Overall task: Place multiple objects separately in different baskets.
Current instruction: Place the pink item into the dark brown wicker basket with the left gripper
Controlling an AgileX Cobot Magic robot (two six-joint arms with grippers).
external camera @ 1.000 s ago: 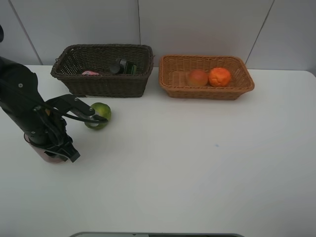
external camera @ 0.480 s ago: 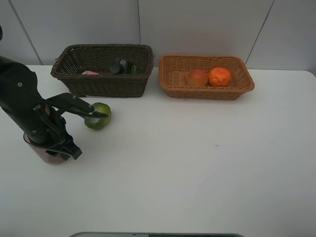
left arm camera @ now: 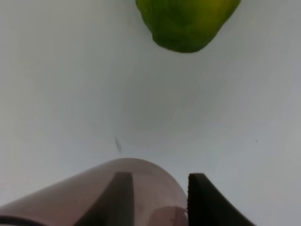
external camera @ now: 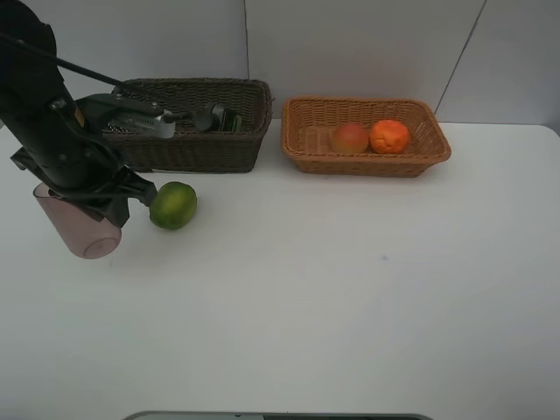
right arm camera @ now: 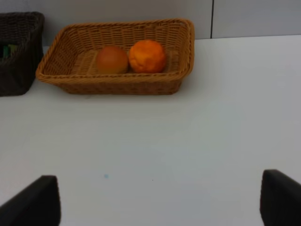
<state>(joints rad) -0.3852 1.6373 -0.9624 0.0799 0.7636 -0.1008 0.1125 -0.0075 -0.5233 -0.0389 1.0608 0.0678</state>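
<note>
My left gripper (external camera: 101, 206) is shut on the wall of the translucent mauve cup (external camera: 74, 229) and holds it tilted above the table, just left of the green round fruit (external camera: 173, 205). In the left wrist view one finger is inside the cup (left arm camera: 70, 197) and one outside, with the green fruit (left arm camera: 188, 23) beyond. The dark brown basket (external camera: 188, 150) holds the black pump bottle (external camera: 214, 116); the pink squeeze bottle is hidden behind my arm. The light tan basket (external camera: 367, 164) holds the peach-like fruit (external camera: 350, 137) and the orange (external camera: 389, 136). My right gripper (right arm camera: 160, 207) is open and empty.
Both baskets stand side by side at the table's back edge against a grey wall. The right wrist view shows the tan basket (right arm camera: 117, 82) with both fruits, and a corner of the dark basket (right arm camera: 19, 52).
My left gripper has lifted the mauve cup off the table and carried it up and back toward the dark basket. The green fruit has stayed in place.
</note>
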